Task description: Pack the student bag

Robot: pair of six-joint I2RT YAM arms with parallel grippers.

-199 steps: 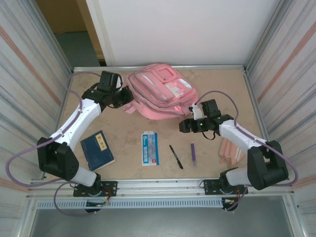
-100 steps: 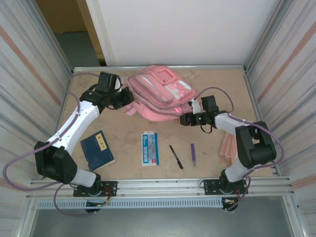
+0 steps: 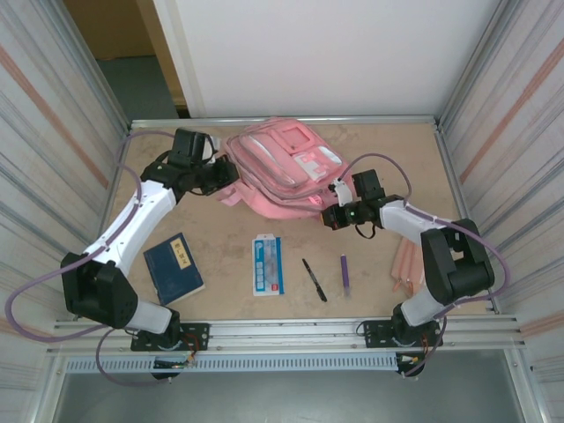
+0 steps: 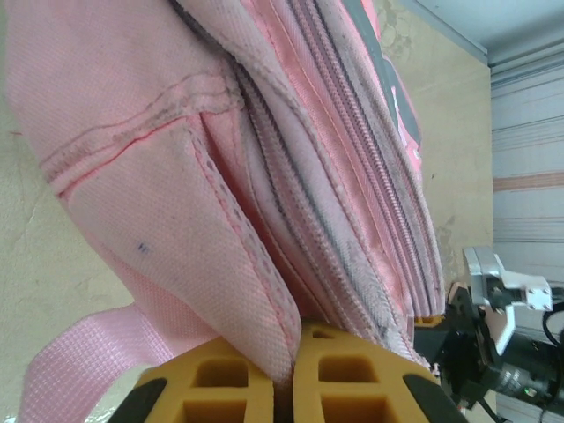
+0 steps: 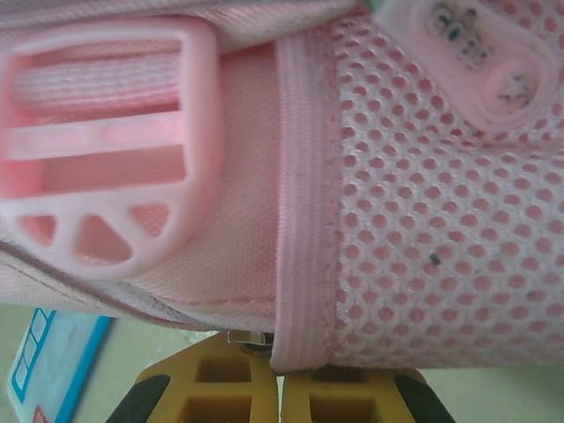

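Student bag (image 3: 282,172) — right wrist: plastic buckle (image 5: 106,150), mesh (image 5: 441,220).

Student bag (image 3: 280,167): large pink fabric backpack, lying flat with its front up at the far middle of the table, close to the back edge and turned diagonally. Front pockets face the top camera, with a white-and-pink patch (image 3: 312,161) on the pocket toward the right. Several zip lines (image 4: 352,176) run in parallel along the side, grey and grubby, all appear closed. Woven pink side panel with stitched seams; a loose pink strap (image 4: 79,366) trails onto the table at the left edge. At the near right edge: pink plastic buckle (image 5: 106,150) on webbing, beside a pink mesh panel (image 5: 441,229) with a small rubber tag. Bag looks flat, not bulging.
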